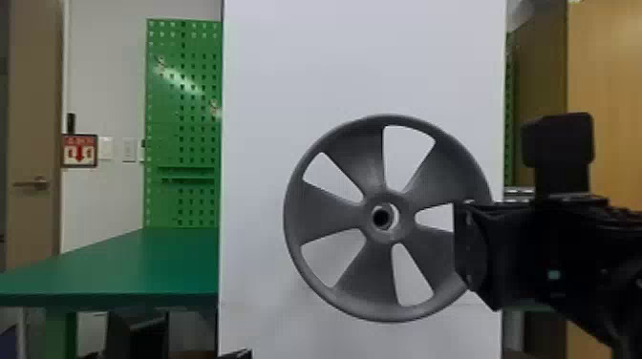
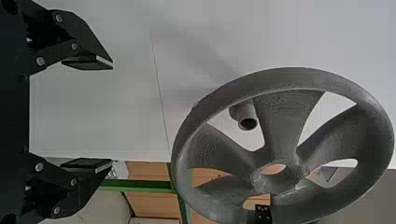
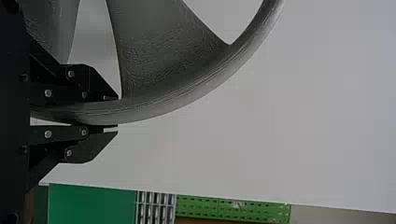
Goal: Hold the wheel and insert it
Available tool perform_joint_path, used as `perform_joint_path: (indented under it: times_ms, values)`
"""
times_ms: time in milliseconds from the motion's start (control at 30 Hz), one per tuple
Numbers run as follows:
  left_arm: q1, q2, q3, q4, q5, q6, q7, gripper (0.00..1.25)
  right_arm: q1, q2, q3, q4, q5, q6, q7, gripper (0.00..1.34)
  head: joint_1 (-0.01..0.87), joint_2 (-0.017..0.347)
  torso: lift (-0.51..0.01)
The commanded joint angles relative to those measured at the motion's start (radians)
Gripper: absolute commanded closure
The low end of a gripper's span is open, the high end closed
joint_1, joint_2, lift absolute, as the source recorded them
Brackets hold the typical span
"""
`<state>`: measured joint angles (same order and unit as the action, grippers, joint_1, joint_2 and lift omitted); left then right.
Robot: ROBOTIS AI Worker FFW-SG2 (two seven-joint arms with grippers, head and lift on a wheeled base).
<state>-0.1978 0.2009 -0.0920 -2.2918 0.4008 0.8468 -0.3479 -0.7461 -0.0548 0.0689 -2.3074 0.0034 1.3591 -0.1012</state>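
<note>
Right wrist view: my right pincer (image 3: 116,112) is clamped on the wheel (image 3: 163,65), upright before the white board (image 1: 267,95). It looks stiff and light, likely to swivel; my gaping left pincer (image 2: 111,114) should take its left rim (image 1: 291,212).

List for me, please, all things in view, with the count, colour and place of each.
Panel: one, white, in the middle.
Wheel: one, grey, before the panel.
Post: one, grey, on the panel, behind the wheel.
Table: one, green, left.
Pegboard: at least one, green, above the table's far edge.
Door: one, brown, far left.
Sign: one, red and white, beside the door.
Wooden surface: one, light brown, far right.
Left gripper: one, black, open, before the panel.
Right gripper: one, black, shut on the wheel's rim.
</note>
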Motion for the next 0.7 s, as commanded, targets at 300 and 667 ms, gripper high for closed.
perform_joint_path:
  times_ms: [300,667]
  values:
    - [0.000,0.000,0.000,0.000,0.001,0.000,0.001,0.50,0.002,0.003,0.006,0.006,-0.005,-0.014,-0.002,1.09,0.000,0.008,-0.495]
    - [-0.002,0.000,0.000,0.000,0.001,0.000,0.001,0.50,0.004,0.003,0.006,0.008,-0.003,-0.015,0.000,1.09,0.000,0.008,-0.495]
